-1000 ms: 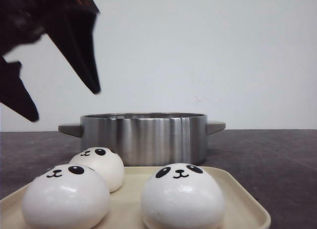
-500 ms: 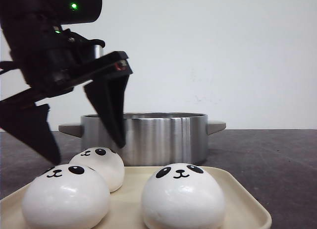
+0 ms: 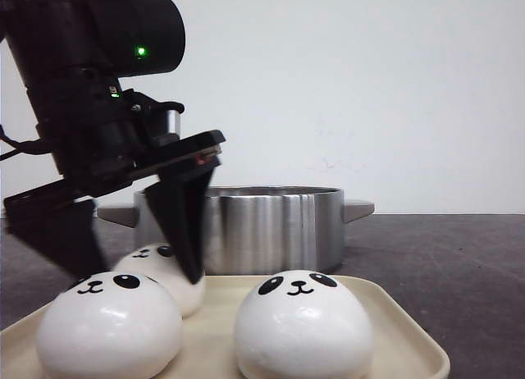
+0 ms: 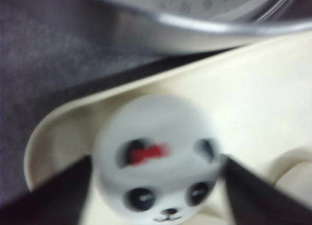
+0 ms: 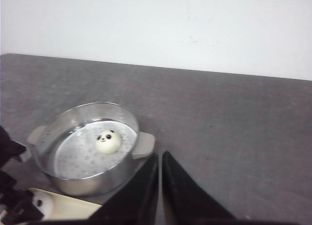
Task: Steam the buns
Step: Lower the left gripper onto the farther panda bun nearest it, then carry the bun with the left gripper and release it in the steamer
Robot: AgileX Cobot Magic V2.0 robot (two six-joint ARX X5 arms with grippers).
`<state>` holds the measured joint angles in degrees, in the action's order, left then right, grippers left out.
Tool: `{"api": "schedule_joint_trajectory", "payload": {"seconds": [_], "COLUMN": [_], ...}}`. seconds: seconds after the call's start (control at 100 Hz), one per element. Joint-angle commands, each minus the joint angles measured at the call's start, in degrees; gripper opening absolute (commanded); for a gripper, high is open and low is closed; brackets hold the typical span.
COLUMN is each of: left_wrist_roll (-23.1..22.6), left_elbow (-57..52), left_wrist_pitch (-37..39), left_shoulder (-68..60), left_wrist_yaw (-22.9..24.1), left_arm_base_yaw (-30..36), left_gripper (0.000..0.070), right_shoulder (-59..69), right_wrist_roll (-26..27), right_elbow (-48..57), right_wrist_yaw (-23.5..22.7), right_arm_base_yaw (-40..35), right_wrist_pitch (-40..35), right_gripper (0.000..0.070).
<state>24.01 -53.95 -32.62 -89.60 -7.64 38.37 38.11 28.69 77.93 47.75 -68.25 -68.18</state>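
Note:
Three white panda buns sit on a cream tray [image 3: 402, 334]: front left [image 3: 111, 326], front right [image 3: 302, 326] and back left [image 3: 156, 266]. My left gripper [image 3: 141, 272] is open and low over the tray, a finger on each side of the back left bun. In the blurred left wrist view this bun [image 4: 156, 137] carries a red bow and sits between the dark fingers [image 4: 58, 196] of the left gripper [image 4: 157, 161]. A fourth bun [image 5: 108, 141] lies inside the steel pot [image 5: 73, 183]. My right gripper [image 5: 160, 159] is shut and empty, above the table beside the pot.
The steel pot [image 3: 262, 227] with two grey handles stands right behind the tray on the dark table [image 3: 459, 264]. Its rim [image 4: 204, 25] is close beyond the left gripper. A white wall backs the table. The tray's corner [image 5: 63, 208] shows beside the pot.
My left gripper has come down from high at the upper left to the tray and now straddles the back left bun. The buns and the pot have not moved.

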Motion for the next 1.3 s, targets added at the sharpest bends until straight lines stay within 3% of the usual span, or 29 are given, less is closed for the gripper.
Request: {"api": "schedule_joint_trajectory", "payload": {"seconds": [0.0, 0.18, 0.58, 0.7, 0.85, 1.29], "left_wrist_roll": [0.39, 0.24, -0.77, -0.77, -2.99, -5.53], "left_elbow": [-0.66, -0.87, -11.85, -17.64, -25.88, -47.36], "left_wrist_pitch": [0.59, 0.42, -6.6, -6.67, -5.09, -12.79], "left_shoulder": [-0.87, -0.79, 9.31, 11.08, 8.46, -16.15], "left_wrist_yaw": [0.11, -0.33, -8.87, -6.95, -0.15, 0.81], "left_arm_base_yaw": [0.33, 0.33, 2.97, 3.89, 2.95, -6.27], "left_gripper": [0.0, 0.001, 0.0011, 0.0011, 0.0011, 0.0011], "right_shoulder": [0.39, 0.39, 0.37, 0.37, 0.37, 0.37], "right_wrist_roll": [0.94, 0.98, 1.09, 1.36, 1.36, 1.36], "right_elbow": [0.76, 0.76, 0.76, 0.76, 0.76, 0.68], "right_wrist_yaw": [0.37, 0.42, 2.86, 3.8, 3.8, 5.62], "right_arm_base_yaw": [-0.72, -0.72, -0.74, -0.74, -0.74, -0.74], "right_wrist_pitch": [0.02, -1.57, -3.61, -3.61, -3.61, -3.98], "right_gripper": [0.0006, 0.0006, 0.0006, 0.0006, 0.0006, 0.0006]}}
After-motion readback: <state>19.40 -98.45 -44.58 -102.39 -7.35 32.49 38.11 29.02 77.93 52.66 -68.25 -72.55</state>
